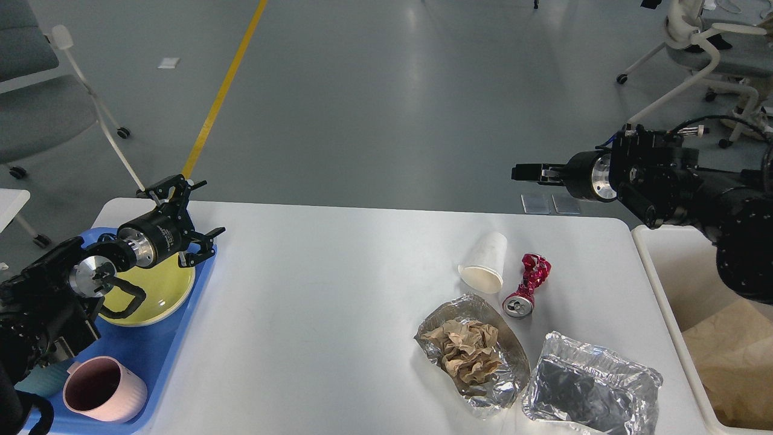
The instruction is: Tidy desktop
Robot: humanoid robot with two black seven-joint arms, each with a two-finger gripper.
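Note:
The white desktop [314,290] carries litter on its right half: a tipped white paper cup [485,263], a crushed red can [526,284], a foil tray holding crumpled brown paper [470,350], and a second foil tray [589,389]. My left gripper [192,210] is open and empty, above the far edge of the blue tray [130,353] and the yellow plate [154,290]. My right gripper [524,172] hovers beyond the desktop's far right edge, above the floor; its fingers show side-on as one dark bar.
A pink mug [102,389] stands on the blue tray at the front left. A cream-white bin [664,284] with brown paper [734,356] inside stands right of the desktop. Office chairs stand at the far left [36,90] and far right [706,48].

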